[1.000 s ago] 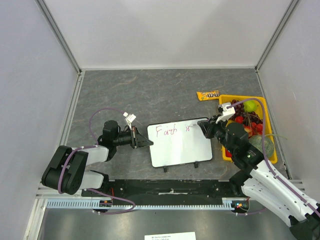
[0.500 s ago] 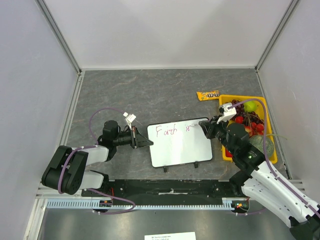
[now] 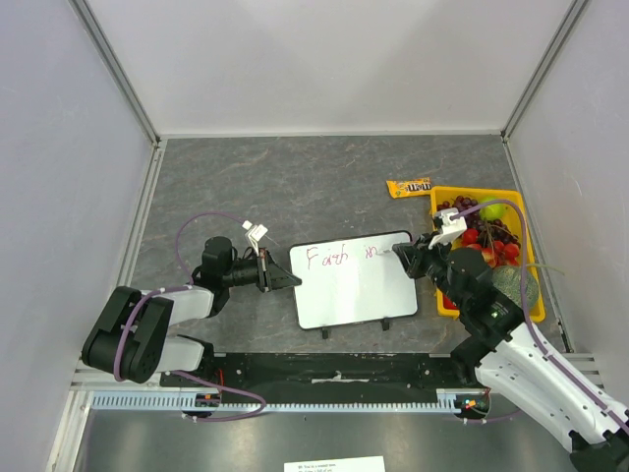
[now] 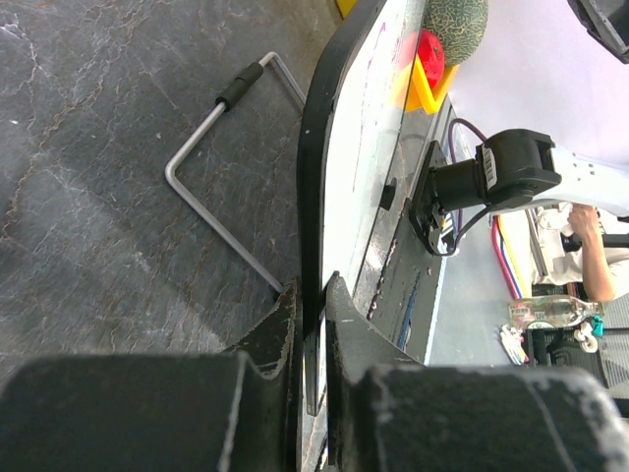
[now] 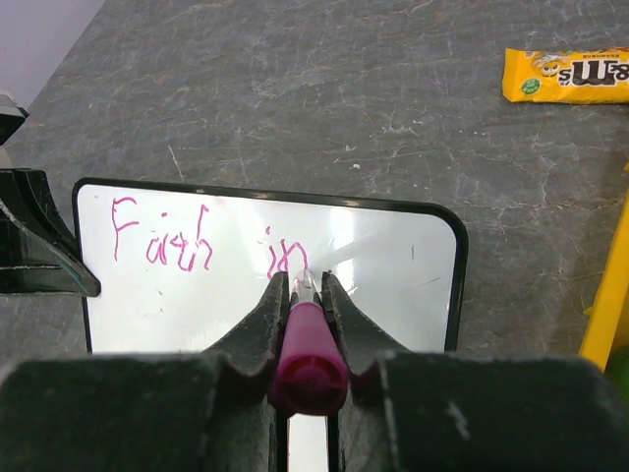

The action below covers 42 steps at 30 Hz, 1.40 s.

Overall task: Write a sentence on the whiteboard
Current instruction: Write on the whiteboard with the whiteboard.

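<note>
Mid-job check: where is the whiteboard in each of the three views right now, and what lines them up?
Top external: the whiteboard lies just below centre.
Left wrist: the whiteboard is edge-on, its black frame running up from the left gripper at bottom centre.
Right wrist: the whiteboard fills the lower middle, under the pink marker.
Shared landmark: the yellow bin beyond the board's right end, in all three.

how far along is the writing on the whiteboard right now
Done: "Faith in", pink handwritten lettering, sits on the top line of the small black-framed white board. In hand: the right arm's jaws are shut on a pink marker, its tip at the end of "in", while the left arm's jaws clamp the board's left edge. Left: the rest of the sentence; the board below is blank.
</note>
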Tool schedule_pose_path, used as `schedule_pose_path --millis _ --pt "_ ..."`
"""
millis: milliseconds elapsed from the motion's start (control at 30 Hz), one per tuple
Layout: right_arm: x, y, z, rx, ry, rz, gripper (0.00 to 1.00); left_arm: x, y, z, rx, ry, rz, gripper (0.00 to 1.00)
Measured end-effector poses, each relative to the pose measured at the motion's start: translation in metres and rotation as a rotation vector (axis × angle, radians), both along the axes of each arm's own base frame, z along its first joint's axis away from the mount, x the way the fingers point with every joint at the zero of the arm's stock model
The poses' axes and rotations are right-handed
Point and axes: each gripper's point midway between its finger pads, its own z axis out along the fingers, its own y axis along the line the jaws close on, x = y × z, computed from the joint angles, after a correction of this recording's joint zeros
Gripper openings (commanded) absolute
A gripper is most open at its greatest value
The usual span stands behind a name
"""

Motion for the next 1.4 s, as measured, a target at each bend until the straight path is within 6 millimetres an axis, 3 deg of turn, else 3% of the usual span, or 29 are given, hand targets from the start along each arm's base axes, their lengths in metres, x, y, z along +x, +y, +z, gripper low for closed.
schedule_pose_path --millis 200,333,433,533,700,867,967,1167,1400 --pt "-0.002 0.000 0.000 0.011 0.003 -0.002 0.00 0.000 0.000 0.001 0.003 0.000 0.004 0.06" --pt "-0.003 -0.002 0.004 0.008 0.006 -0.002 0.00 0.000 0.000 0.003 0.006 -0.016 0.007 0.38" --pt "-0.004 -0.002 0.015 0.013 -0.002 -0.001 0.00 0.005 0.003 0.007 0.026 -0.053 0.052 0.55" --pt "-0.004 -0.001 0.035 0.032 -0.034 0.006 0.00 0.011 0.009 0.018 0.040 -0.113 0.113 0.64" --pt "-0.008 0.004 0.056 0.052 -0.075 0.046 0.00 0.020 0.028 0.059 0.064 -0.278 0.271 0.72" --pt "-0.014 0.020 0.064 0.068 -0.078 0.144 0.00 0.022 0.048 0.127 0.034 -0.456 0.422 0.75" --pt "-0.020 0.040 0.068 0.085 -0.072 0.253 0.00 0.020 0.047 0.162 0.002 -0.511 0.420 0.75" --pt "-0.036 0.080 0.073 0.149 -0.053 0.497 0.00 0.022 0.014 0.207 -0.038 -0.514 0.234 0.77" --pt "-0.054 0.109 0.100 0.289 -0.068 0.686 0.00 -0.012 -0.060 0.199 -0.058 -0.479 -0.113 0.75"
